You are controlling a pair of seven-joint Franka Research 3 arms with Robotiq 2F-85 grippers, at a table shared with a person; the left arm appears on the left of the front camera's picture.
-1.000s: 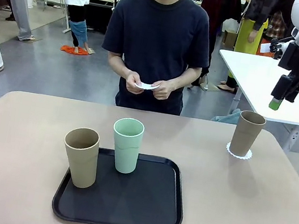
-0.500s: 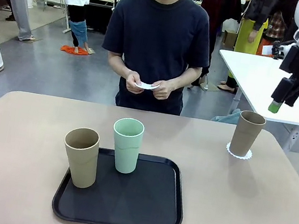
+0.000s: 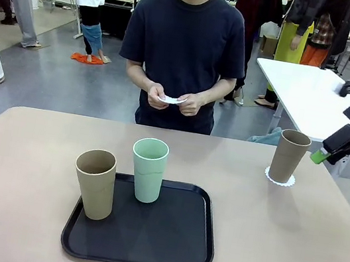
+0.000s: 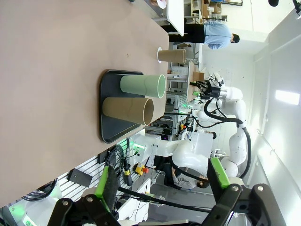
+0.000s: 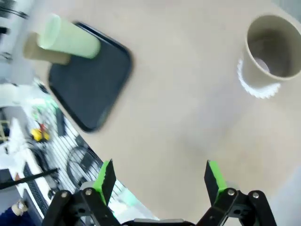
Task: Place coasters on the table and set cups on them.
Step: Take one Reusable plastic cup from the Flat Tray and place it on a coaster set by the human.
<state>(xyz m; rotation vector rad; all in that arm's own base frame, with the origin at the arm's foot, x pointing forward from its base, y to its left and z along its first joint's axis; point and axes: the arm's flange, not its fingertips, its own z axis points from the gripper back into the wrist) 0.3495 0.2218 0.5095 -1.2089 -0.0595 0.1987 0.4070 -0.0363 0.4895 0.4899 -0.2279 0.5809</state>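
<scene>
A tan cup stands on a white scalloped coaster at the table's far right. The same cup and coaster lie ahead of my open right gripper, which hangs empty in the air just right of the cup. A mint green cup and another tan cup stand on the black tray. The person's hands hold more white coasters. My left gripper is open and empty, far from the tray.
A white table stands behind the right corner of the tan one. The person stands at the far edge, in the middle. People stand farther off in the room.
My right arm has swung down, from above the white table to a spot level with the right-hand cup. The cups and the person's hands have stayed still.
</scene>
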